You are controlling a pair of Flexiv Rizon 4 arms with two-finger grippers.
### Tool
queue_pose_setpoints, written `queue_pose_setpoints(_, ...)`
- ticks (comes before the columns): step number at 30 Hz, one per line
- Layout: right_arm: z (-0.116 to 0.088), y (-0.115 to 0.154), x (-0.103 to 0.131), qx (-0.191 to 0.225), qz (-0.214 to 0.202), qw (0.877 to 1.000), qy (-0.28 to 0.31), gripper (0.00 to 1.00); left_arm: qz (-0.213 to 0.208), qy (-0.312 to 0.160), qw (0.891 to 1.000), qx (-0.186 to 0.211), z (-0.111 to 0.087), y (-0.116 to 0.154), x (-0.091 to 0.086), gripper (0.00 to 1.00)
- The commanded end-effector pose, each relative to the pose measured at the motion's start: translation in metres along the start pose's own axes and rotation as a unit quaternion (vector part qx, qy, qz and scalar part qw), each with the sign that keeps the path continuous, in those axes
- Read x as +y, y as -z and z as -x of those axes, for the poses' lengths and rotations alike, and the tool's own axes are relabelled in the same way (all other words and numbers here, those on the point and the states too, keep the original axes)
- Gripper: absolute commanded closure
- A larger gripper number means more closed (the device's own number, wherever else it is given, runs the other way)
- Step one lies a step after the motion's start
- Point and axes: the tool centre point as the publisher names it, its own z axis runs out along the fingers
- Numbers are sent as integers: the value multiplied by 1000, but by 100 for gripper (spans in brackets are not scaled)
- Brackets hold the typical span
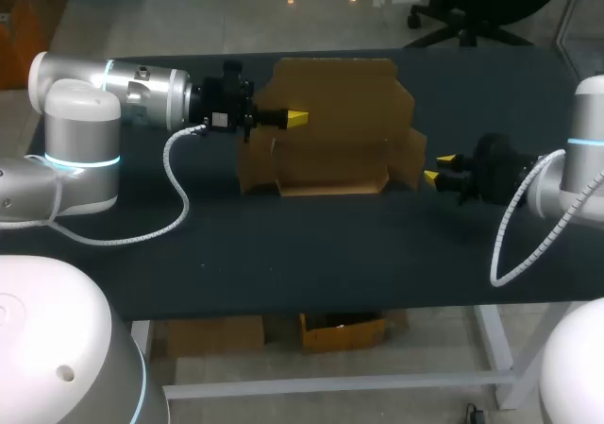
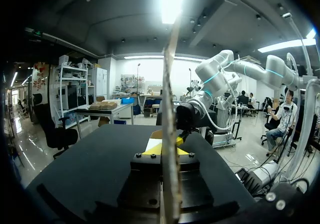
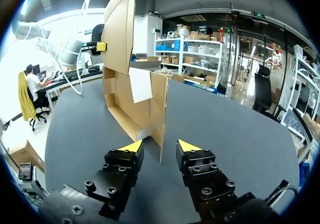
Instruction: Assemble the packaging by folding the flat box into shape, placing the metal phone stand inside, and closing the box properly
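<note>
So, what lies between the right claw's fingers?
Nothing yet; the box flap's upright edge stands just ahead of the open right claw, touching neither finger; the right wrist view shows it.

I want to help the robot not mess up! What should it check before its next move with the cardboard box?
1. Left gripper has hold of the cardboard box by its raised panel: ok, shut on it.
2. Right gripper ready for the side flap: ok, open, with the flap's edge just ahead between the tips.
3. Box folded into shape: not ok, the walls are only partly up and the top is open.
4. Metal phone stand ready nearby: cannot tell, it shows in no view.
</note>
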Motion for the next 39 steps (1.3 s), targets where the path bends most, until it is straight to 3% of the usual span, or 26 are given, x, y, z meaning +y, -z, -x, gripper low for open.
queue_pose_setpoints(1,4,-13,0,-3,1,1000,-4,60,1,0,1000,1,1,2,5,100)
queue_pose_setpoints(15,6,-31,6,-13,9,1000,-15,63,1,0,1000,1,1,2,5,100)
queue_pose_setpoints(27,7,-43,9,-22,9,999,-23,71,1,0,1000,1,1,2,5,100)
queue_pose_setpoints(33,8,-46,10,-30,8,999,-28,84,1,0,1000,1,1,2,5,100)
queue_pose_setpoints(35,7,-47,11,-33,7,999,-30,98,1,0,1000,1,1,2,5,100)
queue_pose_setpoints(39,5,-48,11,-37,8,999,-32,100,1,0,1000,1,1,2,5,100)
